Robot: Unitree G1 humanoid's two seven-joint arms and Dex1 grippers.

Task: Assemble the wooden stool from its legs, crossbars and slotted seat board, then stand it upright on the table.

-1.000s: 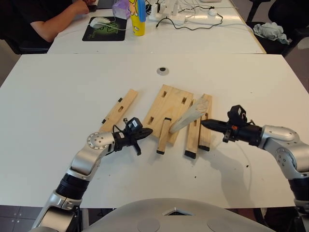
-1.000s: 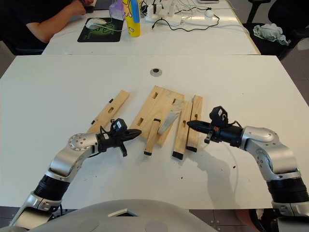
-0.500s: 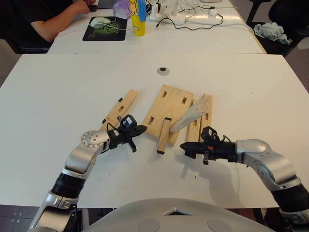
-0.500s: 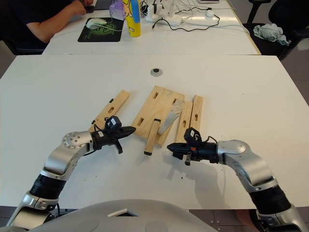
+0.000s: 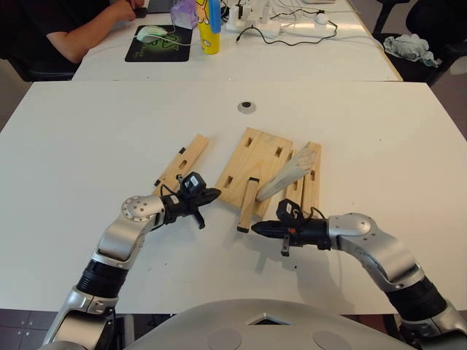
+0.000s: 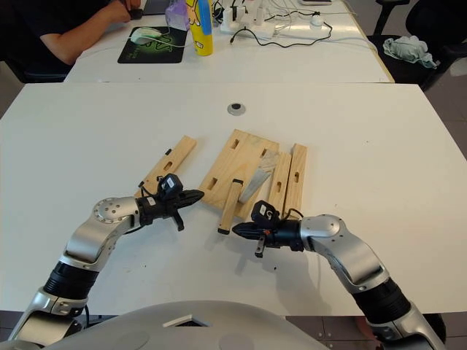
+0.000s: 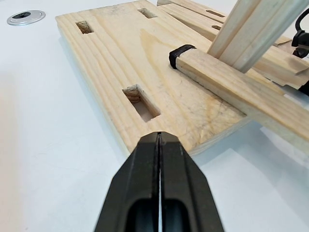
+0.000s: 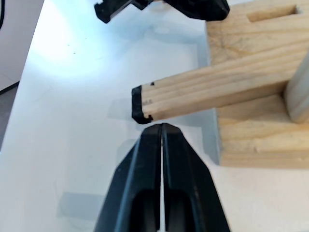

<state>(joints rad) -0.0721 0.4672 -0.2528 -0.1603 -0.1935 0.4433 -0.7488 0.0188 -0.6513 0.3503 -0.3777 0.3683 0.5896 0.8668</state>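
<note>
**One stool leg in its slot, the other parts lying loose, both pincers low at the near edge of the seat board**

The seat board (image 5: pixel 248 162) lies flat on the white counter (image 5: pixel 95 138), slotted face up, with its rectangular slots showing near the corners. One capped leg (image 5: pixel 249 204) lies on top of the board. Its black-tipped end overhangs the board's near edge. A pale leg (image 5: pixel 286 175) stands up from the board, its lower end in the near right slot, and two bars (image 5: pixel 311 179) lie side by side just right of the board. A slotted bar (image 5: pixel 182 164) lies on the counter to the left of the board, apart from it.

The left pincer (image 7: pixel 159 137) is low over the counter at the board's near left corner. Its fingers are pressed together on nothing, and the tip stands just short of the board's edge, in line with the nearest slot. The right pincer (image 8: pixel 161 126) is just off the board's near edge. Its fingers are likewise together and hold nothing, and the tip is just beside the capped leg's black end; contact cannot be judged. A small round disc (image 5: pixel 246 108) is set in the counter beyond the board's far edge.
</note>
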